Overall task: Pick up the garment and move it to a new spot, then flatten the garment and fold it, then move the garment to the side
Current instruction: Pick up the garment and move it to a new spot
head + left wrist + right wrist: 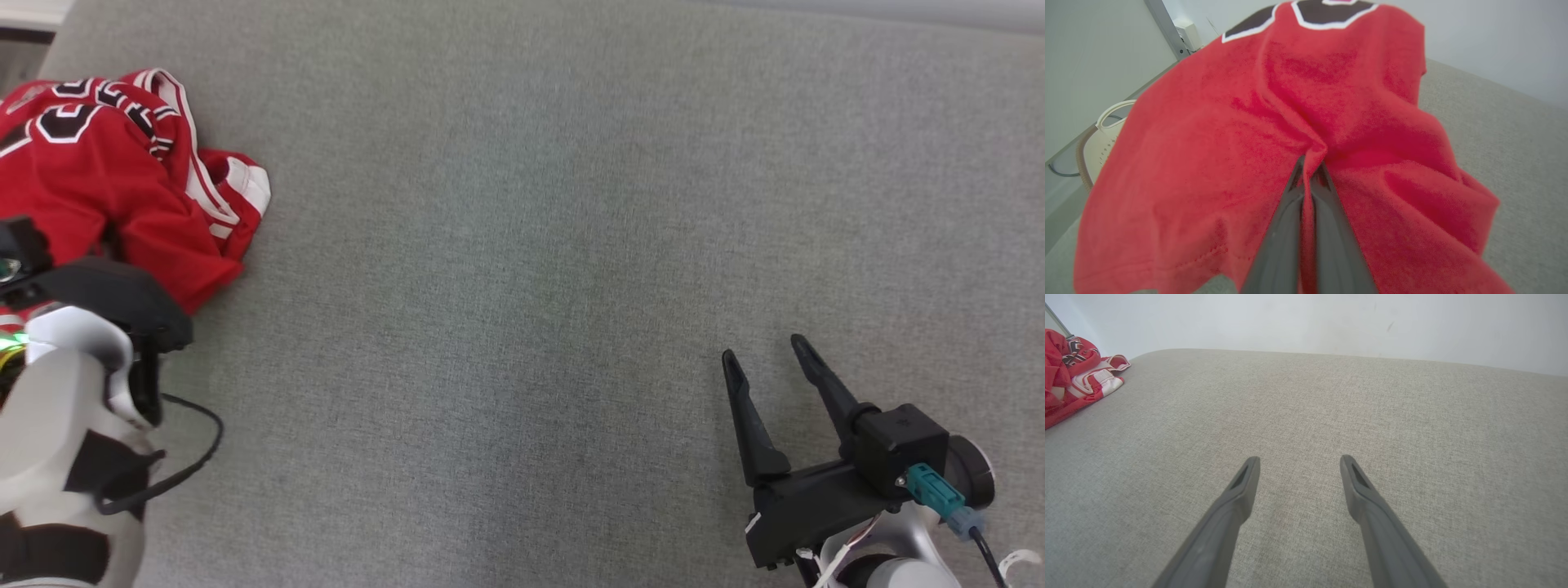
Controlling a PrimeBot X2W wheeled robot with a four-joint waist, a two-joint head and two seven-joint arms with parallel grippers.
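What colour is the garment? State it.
Red garment, with white trim and black, white-outlined numerals; head view shows it best.

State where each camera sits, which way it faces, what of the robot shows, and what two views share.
Head view: on the head, facing down at the grey fabric surface; left forearm lower left, right gripper lower right.
Left wrist view: on the left wrist, facing along the left gripper, jaws shut on the red jersey.
Right wrist view: on the right wrist, facing across the surface; open jaws.
Shared: all show the jersey.
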